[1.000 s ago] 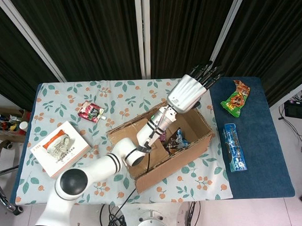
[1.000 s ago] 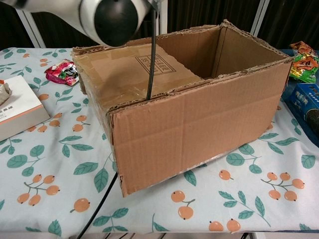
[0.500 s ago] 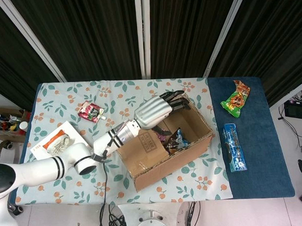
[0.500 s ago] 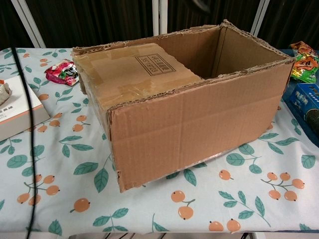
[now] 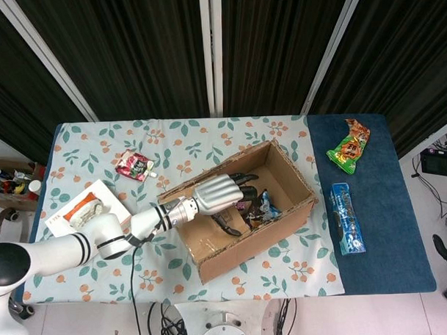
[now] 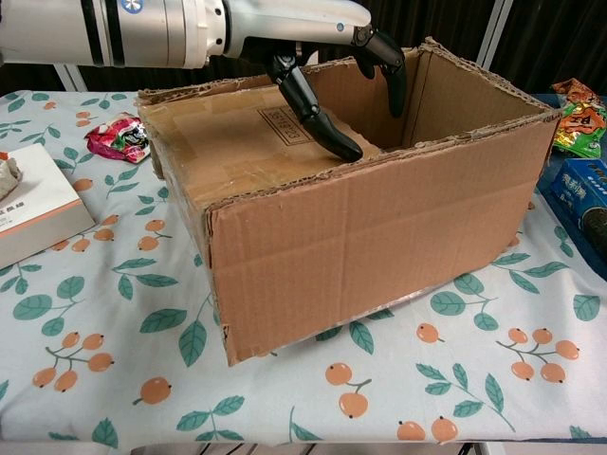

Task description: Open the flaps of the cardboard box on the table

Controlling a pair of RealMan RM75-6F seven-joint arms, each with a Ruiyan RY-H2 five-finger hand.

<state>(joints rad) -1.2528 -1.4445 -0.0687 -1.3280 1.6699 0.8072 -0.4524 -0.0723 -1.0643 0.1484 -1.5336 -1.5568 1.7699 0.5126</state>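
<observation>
I observed the left robot hand point(image 5: 218, 194) reaching into the cardboard box point(image 6: 379, 237), fingers point(image 6: 318, 118) spread and curled downward, gripping nothing. One inner flap point(image 6: 247, 142) lay folded flat directly beneath it. Snack packets point(image 5: 258, 207) sat inside the box beyond its fingertips. The box stood on the bench point(image 5: 98, 142).

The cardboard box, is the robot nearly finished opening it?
Partly. The right end of the brown cardboard box is already open, showing snack packets inside. The left robot hand reaches over the one brown flap lying folded inward at the left end, fingers at its edge. Lifting that flap is left.
</observation>
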